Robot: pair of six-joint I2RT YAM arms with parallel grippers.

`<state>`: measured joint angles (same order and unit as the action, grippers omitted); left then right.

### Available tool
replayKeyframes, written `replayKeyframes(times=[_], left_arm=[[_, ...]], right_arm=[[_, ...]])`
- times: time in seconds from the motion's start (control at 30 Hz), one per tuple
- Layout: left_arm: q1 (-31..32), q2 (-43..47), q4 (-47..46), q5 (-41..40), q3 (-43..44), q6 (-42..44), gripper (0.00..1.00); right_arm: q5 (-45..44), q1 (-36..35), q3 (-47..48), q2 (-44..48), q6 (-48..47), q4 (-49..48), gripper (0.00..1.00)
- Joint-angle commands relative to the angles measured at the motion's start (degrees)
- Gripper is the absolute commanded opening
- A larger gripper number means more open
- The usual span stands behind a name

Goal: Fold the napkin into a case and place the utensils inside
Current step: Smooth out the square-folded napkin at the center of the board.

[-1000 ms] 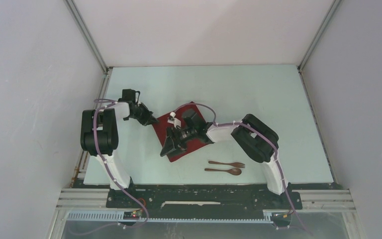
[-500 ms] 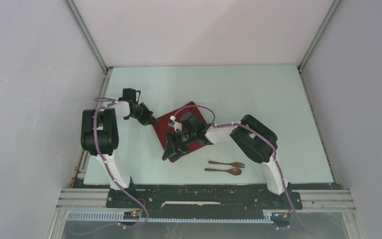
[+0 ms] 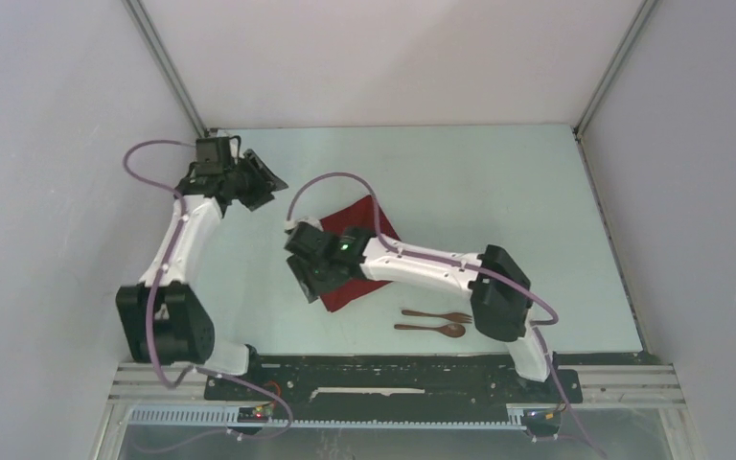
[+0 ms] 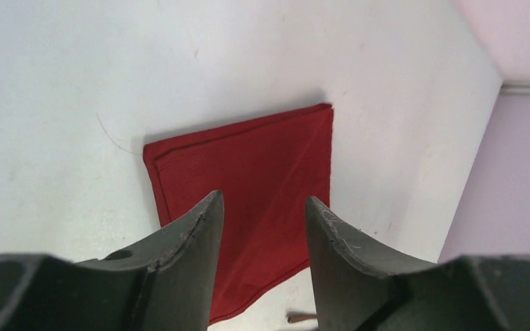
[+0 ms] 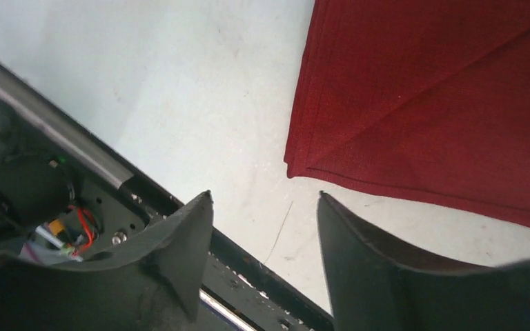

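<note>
The dark red napkin (image 3: 369, 230) lies folded flat mid-table, a layered rectangle with a diagonal fold line in the right wrist view (image 5: 442, 103). My left gripper (image 3: 266, 178) is open and empty, lifted off to the far left; the napkin (image 4: 248, 172) lies below and beyond its tips (image 4: 263, 203). My right gripper (image 3: 309, 286) hovers open over the napkin's near-left corner with nothing between its fingers (image 5: 264, 196). The brown fork (image 3: 438, 315) and spoon (image 3: 431, 329) lie side by side near the front edge, right of the napkin.
The table's black front rail (image 5: 179, 207) shows just past the right gripper's tips. White enclosure walls (image 3: 77, 144) surround the table. One utensil's end (image 4: 302, 317) shows below the napkin in the left wrist view.
My left gripper has opened, let go of the napkin's far-left corner and swung up and away to the far left. The right gripper rose a little above the napkin's near edge.
</note>
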<state>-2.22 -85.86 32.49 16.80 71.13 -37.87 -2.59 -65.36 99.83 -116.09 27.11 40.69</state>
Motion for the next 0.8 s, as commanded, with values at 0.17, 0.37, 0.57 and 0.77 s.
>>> replayKeyframes(times=[0.17, 0.37, 0.57, 0.77], left_arm=[[-2.42, 14.43, 4.23, -15.28, -2.37, 3.44, 0.53], [-3.2, 18.68, 4.77, -23.9, -3.9, 1.45, 0.55], [-3.22, 20.79, 2.6, -25.91, -6.26, 0.51, 0.56], [-3.23, 19.29, 2.23, -23.48, -6.62, 0.34, 0.55]], right_arm=[[-17.38, -4.81, 27.5, -17.41, -1.03, 27.21, 0.44], [-13.74, -4.64, 34.96, -23.37, 0.05, 31.77, 0.52], [-11.78, -4.43, 40.55, -27.78, 1.2, 35.91, 0.52], [-9.25, -3.94, 41.26, -29.27, 1.25, 35.22, 0.39]])
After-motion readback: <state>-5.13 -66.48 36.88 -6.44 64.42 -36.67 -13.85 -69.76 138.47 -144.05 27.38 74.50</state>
